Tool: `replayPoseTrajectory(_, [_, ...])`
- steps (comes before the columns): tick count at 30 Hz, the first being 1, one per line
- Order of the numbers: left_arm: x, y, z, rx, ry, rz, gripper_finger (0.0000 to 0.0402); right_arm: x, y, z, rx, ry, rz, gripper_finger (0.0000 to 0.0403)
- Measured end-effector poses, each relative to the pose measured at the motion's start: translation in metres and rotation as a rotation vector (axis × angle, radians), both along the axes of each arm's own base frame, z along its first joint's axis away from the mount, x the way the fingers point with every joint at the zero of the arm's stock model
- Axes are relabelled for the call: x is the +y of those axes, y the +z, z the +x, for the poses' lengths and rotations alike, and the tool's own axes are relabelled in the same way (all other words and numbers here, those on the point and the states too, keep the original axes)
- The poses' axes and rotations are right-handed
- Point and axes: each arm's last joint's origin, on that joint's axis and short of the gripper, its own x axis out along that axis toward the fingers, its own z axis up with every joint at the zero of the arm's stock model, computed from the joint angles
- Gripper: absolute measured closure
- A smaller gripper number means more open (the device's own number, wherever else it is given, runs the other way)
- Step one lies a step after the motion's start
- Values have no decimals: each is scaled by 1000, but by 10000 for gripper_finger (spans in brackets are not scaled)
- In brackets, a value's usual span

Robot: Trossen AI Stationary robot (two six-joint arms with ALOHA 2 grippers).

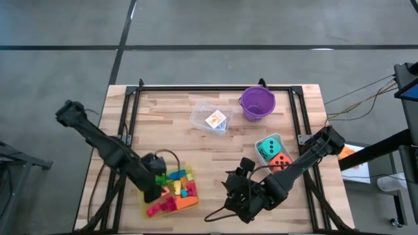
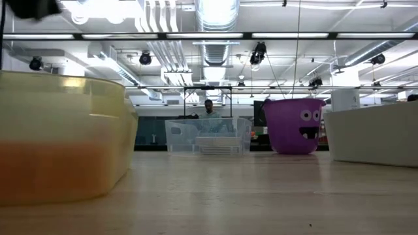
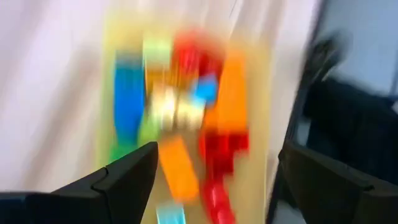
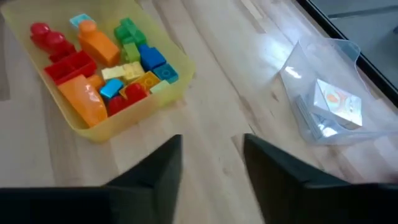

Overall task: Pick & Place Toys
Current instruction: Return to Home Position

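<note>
Plainly, the wooden table (image 1: pixel 170 130) fills the middle of the high view, and both arms reach over its lower part. The left gripper (image 3: pixel 217 152) hangs above the yellow tray (image 4: pixel 134 118) at lower left, its fingers spread wide with nothing between them. The right gripper (image 4: pixel 211 142) hovers over bare wood at lower centre, fingers parted a little and likewise empty.

The step in hand looks like a retreat to rest. The left arm would do best to rise straight off the tray before swinging back, lest a finger catch the rim and tip it. The right arm should lift first, then fold back (the teal die (image 1: pixel 268 146) and orange die (image 1: pixel 281 160) lie just beside its forearm at right of centre).

The clear tub (image 1: pixel 204 117) and purple bucket (image 1: pixel 257 103), at upper centre, stand well apart from either gripper. The bricks (image 1: pixel 177 186) lie heaped in the tray, red, blue, green and yellow, with orange wedges among them. A card pack (image 1: pixel 216 120) rests in the tub.
</note>
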Motion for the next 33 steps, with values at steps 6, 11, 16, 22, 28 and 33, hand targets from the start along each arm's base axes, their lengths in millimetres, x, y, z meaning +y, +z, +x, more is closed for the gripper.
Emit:
replayPoseTrajectory(6, [20, 39, -17, -384, -176, 266, 66, -3, 18, -9, -67, -5, -50, 335])
replayPoseTrajectory(11, [26, 41, -19, -574, -162, 377, 66, 4, 30, -22, -178, -43, -162, 389])
replayPoseTrajectory(16, [36, 33, -11, -749, -367, 285, 66, 5, 37, -34, -167, -3, -167, 391])
replayPoseTrajectory(22, [77, 18, -14, -921, -430, 167, 66, -14, 40, -49, -143, 25, -136, 391])
replayPoseTrajectory(28, [114, 11, -31, -945, -264, 195, 66, -44, 35, -82, -210, 88, -32, 391])
replayPoseTrajectory(33, [117, 8, -34, -954, -303, 246, 66, -67, 21, -104, -363, 286, 48, 391])
